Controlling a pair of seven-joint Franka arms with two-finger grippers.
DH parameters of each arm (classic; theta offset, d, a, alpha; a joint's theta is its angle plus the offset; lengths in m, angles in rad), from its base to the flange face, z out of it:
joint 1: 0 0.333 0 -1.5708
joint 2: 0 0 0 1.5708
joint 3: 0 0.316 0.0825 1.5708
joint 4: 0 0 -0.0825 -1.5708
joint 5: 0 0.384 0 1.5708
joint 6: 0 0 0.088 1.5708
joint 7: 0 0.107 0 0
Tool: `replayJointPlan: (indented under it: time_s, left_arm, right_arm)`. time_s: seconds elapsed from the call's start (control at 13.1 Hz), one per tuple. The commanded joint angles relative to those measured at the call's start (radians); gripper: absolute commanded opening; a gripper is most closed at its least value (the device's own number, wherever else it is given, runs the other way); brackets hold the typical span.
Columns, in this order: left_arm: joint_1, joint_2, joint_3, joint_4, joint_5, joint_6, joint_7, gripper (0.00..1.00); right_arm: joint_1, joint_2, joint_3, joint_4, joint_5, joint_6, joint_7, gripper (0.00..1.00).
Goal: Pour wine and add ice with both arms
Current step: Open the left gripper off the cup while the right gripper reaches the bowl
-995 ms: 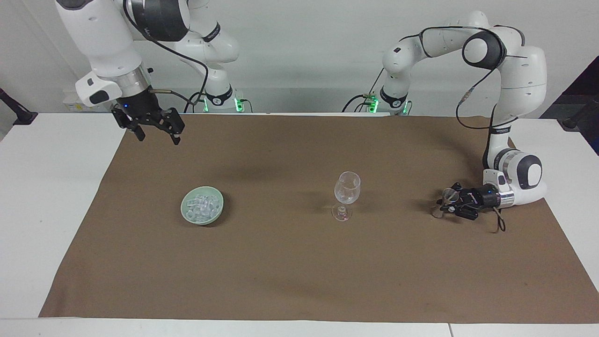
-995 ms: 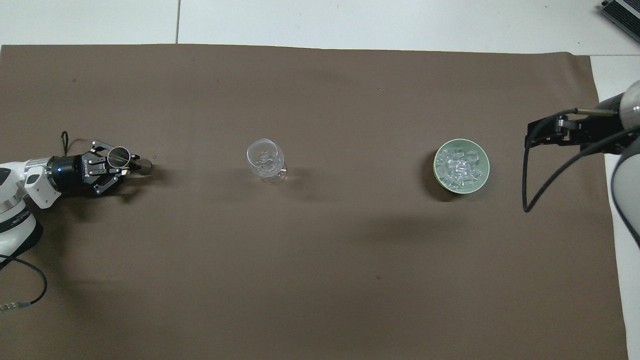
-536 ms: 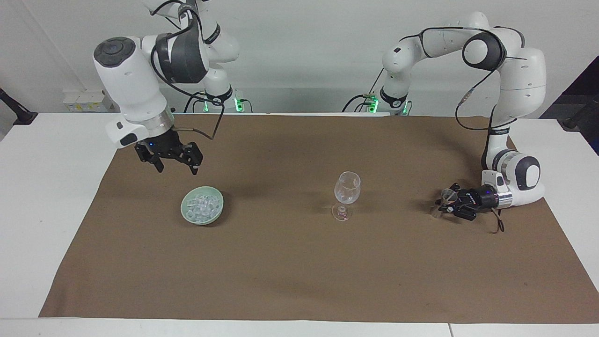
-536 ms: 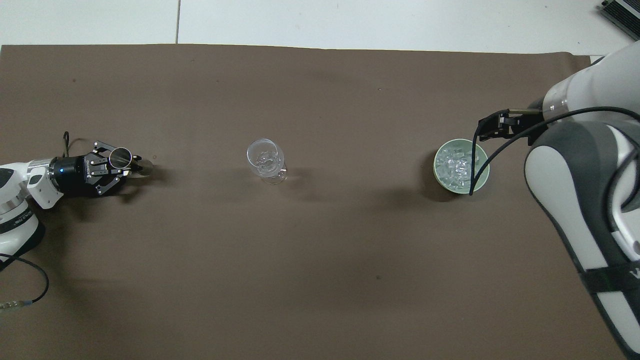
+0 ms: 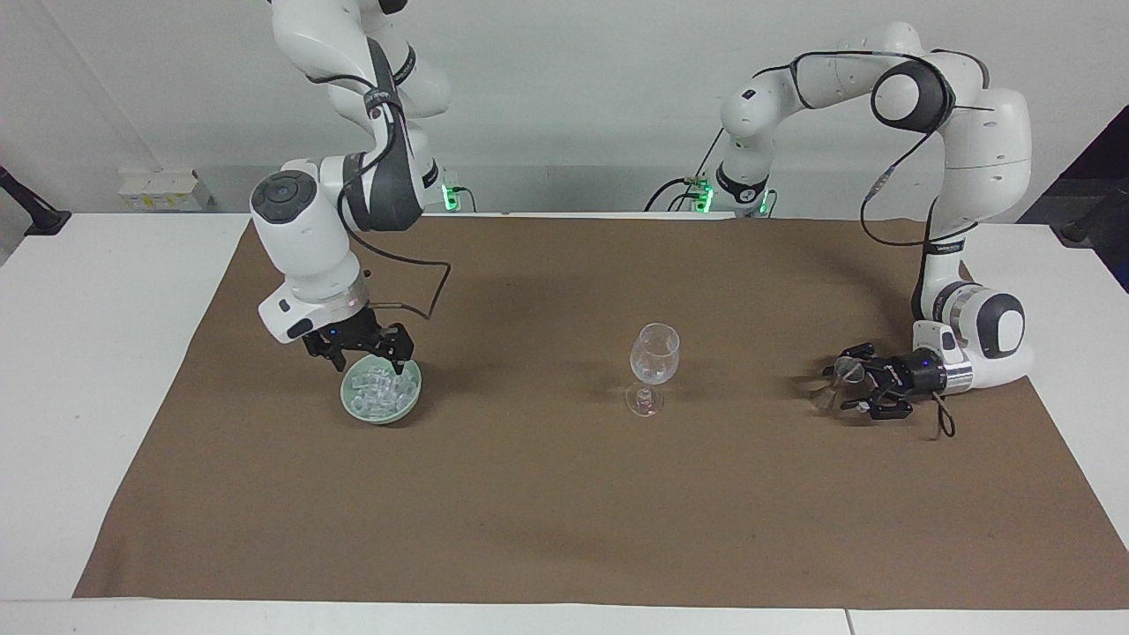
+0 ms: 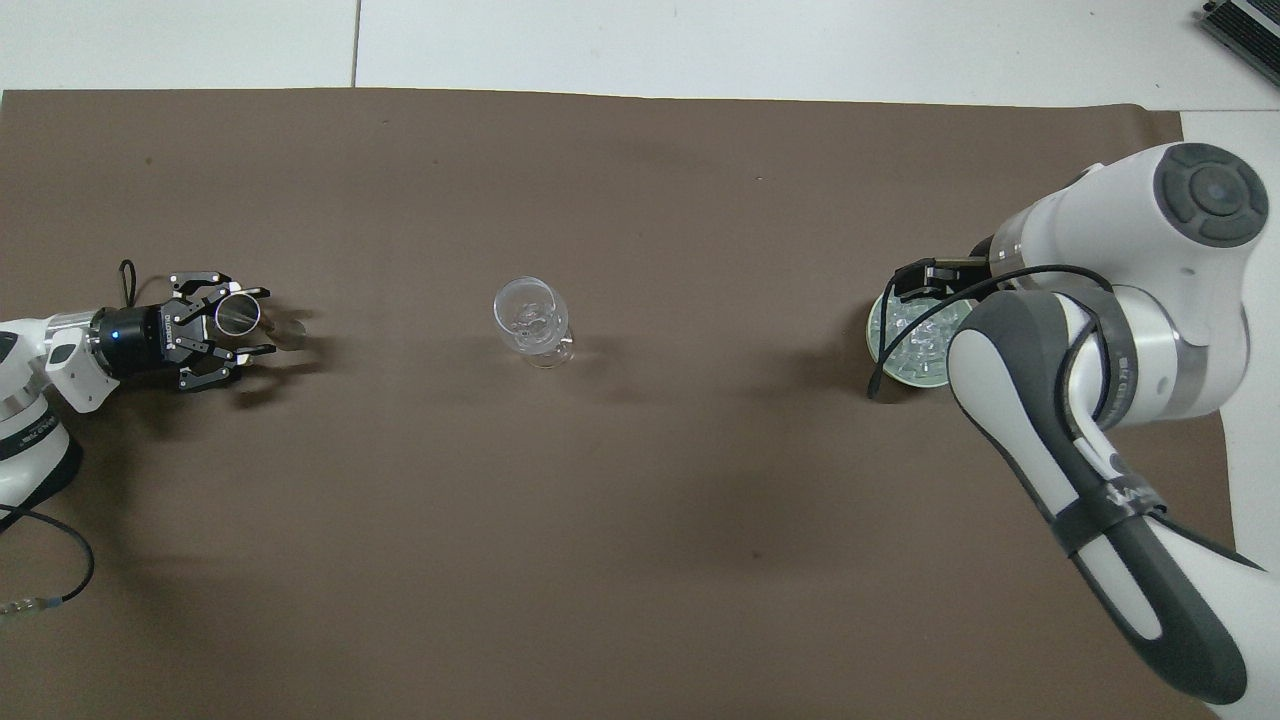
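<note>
Two arms (image 5: pixel 317 229) bent low — right gripper (image 5: pixel 363 353) over ice (image 5: pixel 381 386)

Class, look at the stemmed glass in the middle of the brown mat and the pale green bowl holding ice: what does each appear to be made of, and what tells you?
Stemmed wine glass: probably clear glass, maybe plastic; the mat shows through it. Pale green round bowl: opaque, smooth, likely ceramic or plastic.

No text, label, brand, number or sign can be made out anywhere. The small pale marking on the left gripper (image 6: pixel 225 325), on its black body back from the fingers, is too small to make out.
</note>
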Motion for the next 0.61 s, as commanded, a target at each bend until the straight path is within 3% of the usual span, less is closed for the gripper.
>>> replayJointPlan:
  time_s: [0.0, 0.31, 0.54]
  left_arm:
    - [0.027, -0.041, 0.01, 0.037, 0.071, -0.02, 0.001, 0.71]
    - [0.02, -0.13, 0.069, 0.066, 0.166, -0.026, -0.01, 0.69]
    - [0.017, -0.243, 0.075, 0.156, 0.382, -0.016, -0.169, 0.64]
  right_arm:
    - [0.001, 0.007, 0.002, -0.041, -0.001, 0.047, 0.015, 1.0]
    - [-0.002, 0.039, 0.001, -0.063, -0.001, 0.07, 0.013, 1.0]
    - [-0.002, 0.035, 0.001, -0.103, -0.013, 0.073, 0.013, 0.91]
